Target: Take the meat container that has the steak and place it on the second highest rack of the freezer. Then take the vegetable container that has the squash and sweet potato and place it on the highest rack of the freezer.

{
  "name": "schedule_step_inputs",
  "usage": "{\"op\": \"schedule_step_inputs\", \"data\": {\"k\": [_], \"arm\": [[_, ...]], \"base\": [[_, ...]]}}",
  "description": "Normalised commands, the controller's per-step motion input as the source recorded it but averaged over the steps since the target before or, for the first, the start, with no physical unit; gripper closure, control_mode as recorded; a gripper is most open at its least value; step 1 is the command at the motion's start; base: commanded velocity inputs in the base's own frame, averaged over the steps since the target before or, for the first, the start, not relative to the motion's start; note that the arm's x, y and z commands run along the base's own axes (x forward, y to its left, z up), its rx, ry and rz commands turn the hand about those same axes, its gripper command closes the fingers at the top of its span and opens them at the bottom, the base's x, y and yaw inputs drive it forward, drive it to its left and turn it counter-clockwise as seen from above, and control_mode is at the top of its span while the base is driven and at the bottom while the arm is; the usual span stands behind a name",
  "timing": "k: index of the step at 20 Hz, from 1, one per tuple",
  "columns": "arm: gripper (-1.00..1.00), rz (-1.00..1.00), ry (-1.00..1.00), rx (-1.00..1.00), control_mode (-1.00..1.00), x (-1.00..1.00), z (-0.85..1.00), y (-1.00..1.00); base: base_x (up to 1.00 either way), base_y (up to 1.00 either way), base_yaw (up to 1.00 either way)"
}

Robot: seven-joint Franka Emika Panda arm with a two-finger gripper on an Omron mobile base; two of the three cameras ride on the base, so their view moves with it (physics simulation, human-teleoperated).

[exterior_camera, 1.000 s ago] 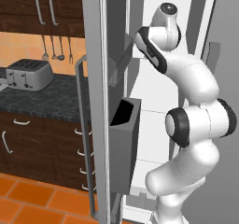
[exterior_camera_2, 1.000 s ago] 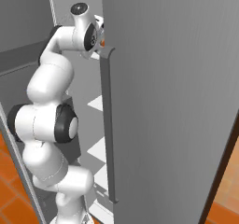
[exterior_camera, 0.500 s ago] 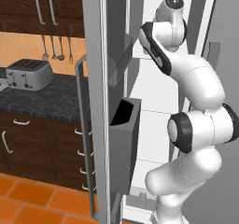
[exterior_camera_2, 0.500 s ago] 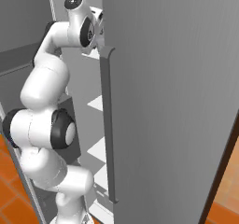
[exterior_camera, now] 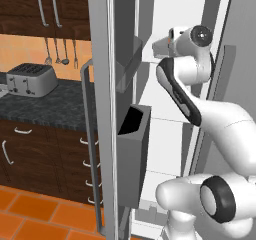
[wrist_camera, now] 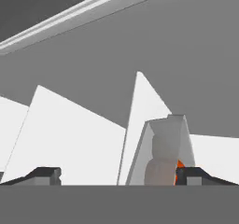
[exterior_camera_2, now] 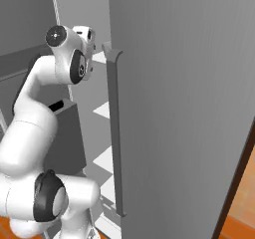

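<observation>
I've got the two-finger gripper (wrist_camera: 116, 174) up inside the tall grey freezer (exterior_camera_2: 179, 108), dark tips standing wide apart, nothing between them. The pale translucent vegetable container (wrist_camera: 163, 155), bright orange-red squash (wrist_camera: 179, 168) inside it, sits on a flat white shelf just ahead. I'd back straight out, level, without nudging it.
</observation>
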Motion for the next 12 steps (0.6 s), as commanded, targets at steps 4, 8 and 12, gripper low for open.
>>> {"op": "schedule_step_inputs", "data": {"k": [4, 8, 12], "arm": [[-1.00, 0.00, -0.04, -0.03, -1.00, -1.00, -0.08, 0.06], [-1.00, 0.00, -0.03, 0.00, -1.00, -1.00, -0.01, 0.00], [-1.00, -0.04, 0.00, 0.00, -1.00, -1.00, -0.17, 0.00]], "base": [[0.00, 0.00, 0.00], [0.00, 0.00, 0.00], [0.00, 0.00, 0.00]]}}
